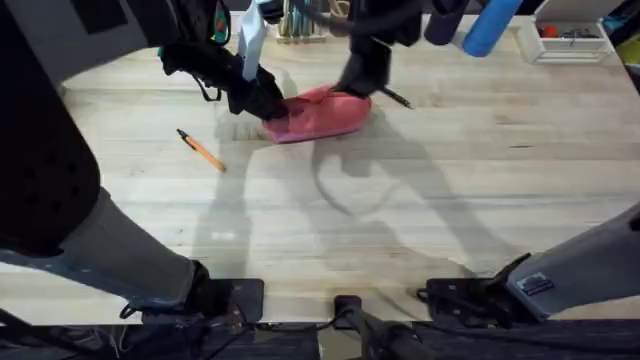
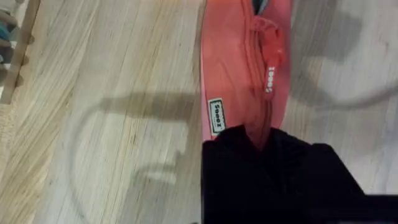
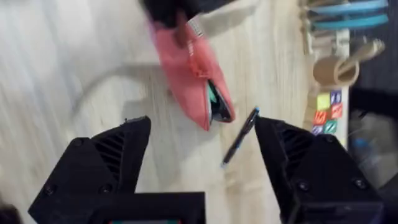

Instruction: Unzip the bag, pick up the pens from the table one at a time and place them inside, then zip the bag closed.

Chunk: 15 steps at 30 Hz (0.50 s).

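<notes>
left gripper (image 2: 264, 140) fingers pinched shut on the bag (image 1: 318, 114) at its 9 o'clock end. right gripper (image 3: 202, 152) fingers spread wide, holding nothing, above the bag's 3 o'clock end. bag long axis runs 9 to 3 o'clock at the table's (image 1: 420, 210) far middle, zipper partly open. black pen (image 1: 396, 98) lies just off the bag at 2 o'clock; orange pen (image 1: 201, 150) lies well apart at 8 o'clock, black tip toward 10.

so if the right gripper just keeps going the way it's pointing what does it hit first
Most likely the bag's open end, between the open fingers of the right gripper, just beside the black pen. Depth is unclear, so the pen could come first.
</notes>
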Tool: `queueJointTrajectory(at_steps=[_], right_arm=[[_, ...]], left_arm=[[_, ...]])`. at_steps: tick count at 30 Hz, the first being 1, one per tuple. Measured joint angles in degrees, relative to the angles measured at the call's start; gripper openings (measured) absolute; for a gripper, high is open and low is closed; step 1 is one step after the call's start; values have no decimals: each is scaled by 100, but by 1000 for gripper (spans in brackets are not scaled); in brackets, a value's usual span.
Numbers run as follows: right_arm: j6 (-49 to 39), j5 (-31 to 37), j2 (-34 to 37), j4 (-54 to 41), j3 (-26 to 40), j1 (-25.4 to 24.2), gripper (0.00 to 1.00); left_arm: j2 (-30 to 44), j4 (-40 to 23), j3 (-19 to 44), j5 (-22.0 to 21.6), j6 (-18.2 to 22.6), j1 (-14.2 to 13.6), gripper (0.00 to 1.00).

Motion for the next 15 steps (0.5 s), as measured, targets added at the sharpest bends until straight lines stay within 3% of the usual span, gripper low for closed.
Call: queueJointTrajectory(at_steps=[6,15], right_arm=[[-1356,-61,0,-75,0,2,996],[-1952,-134,0,-75,0,2,996]], left_arm=[[0,-1,0,0,0,0,42],[0,-1,0,0,0,0,42]])
